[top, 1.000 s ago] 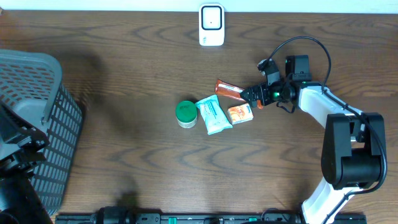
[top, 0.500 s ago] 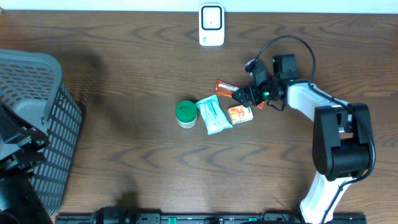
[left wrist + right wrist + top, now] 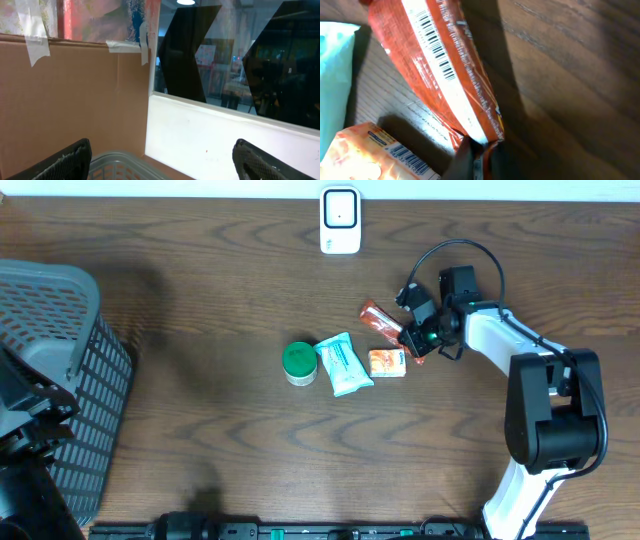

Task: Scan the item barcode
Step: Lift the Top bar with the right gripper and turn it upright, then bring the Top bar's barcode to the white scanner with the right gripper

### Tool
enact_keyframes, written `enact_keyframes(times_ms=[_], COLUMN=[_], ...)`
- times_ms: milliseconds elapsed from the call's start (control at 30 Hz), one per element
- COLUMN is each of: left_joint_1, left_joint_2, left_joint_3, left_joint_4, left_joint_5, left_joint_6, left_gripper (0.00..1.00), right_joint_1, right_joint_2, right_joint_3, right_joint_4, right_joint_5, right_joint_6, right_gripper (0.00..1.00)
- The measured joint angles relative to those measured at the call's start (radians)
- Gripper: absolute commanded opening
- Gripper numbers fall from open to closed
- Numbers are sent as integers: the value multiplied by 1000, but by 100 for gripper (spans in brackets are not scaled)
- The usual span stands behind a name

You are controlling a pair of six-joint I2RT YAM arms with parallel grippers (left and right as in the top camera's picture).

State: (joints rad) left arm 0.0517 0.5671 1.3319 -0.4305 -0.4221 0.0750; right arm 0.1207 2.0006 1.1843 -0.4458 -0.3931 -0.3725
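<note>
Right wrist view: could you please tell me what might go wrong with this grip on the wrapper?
The right pincer holds the orange-red wrapper partway along its length, so it may slip or droop when lifted. Its barcode may need turning to face the white scanner.

Grey mesh basket (image 3: 60,380) on wooden table (image 3: 200,460), green-lidded tub (image 3: 298,362) beside teal pouch (image 3: 342,364); orange packet (image 3: 386,363) near pouch

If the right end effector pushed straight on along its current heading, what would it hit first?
The right end effector would first meet the orange-red wrapper it is shut on, which lies along that line. Past it looks like bare table. The teal pouch and orange pack sit off to one side, though depth is uncertain.
</note>
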Motion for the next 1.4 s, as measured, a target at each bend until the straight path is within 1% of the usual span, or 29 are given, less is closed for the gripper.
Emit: enact_keyframes(times_ms=[167, 300, 400, 467, 567, 700, 867, 1033, 1167, 1233, 1267, 1300, 1400], left_joint_1=[0, 0, 0, 0, 0, 0, 0, 0, 0, 0, 0, 0, 0], left_joint_2=[0, 0, 0, 0, 0, 0, 0, 0, -1, -2, -3, -3, -5], left_joint_3=[0, 0, 0, 0, 0, 0, 0, 0, 0, 0, 0, 0, 0], left_joint_4=[0, 0, 0, 0, 0, 0, 0, 0, 0, 0, 0, 0, 0], left_joint_5=[0, 0, 0, 0, 0, 0, 0, 0, 0, 0, 0, 0, 0], left_joint_6=[0, 0, 0, 0, 0, 0, 0, 0, 0, 0, 0, 0, 0], left_gripper=[90, 90, 90, 90, 90, 90, 90, 90, 90, 90, 90, 90, 90], right_joint_1=[-10, -10, -9, -9, -11, -14, -14, -12, 25, 63, 91, 104, 171], right_joint_2=[1, -2, -35, -92, -224, -439, -599, -677, -704, -699, -690, -685, -634], right_joint_3=[4, 12, 12, 13, 19, 47, 53, 53, 53, 52, 52, 52, 51], right_joint_4=[-24, -133, -233, -268, -288, -344, -455, -504, -499, -459, -409, -386, -234], right_joint_5=[-57, -135, -219, -279, -372, -477, -510, -455, -313, -204, -122, -87, 97], right_joint_6=[18, 40, 50, 55, 83, 142, 150, 145, 145, 163, 181, 188, 212], right_gripper=[1, 1, 1, 1, 1, 1, 1, 1, 1, 2, 1, 1, 1])
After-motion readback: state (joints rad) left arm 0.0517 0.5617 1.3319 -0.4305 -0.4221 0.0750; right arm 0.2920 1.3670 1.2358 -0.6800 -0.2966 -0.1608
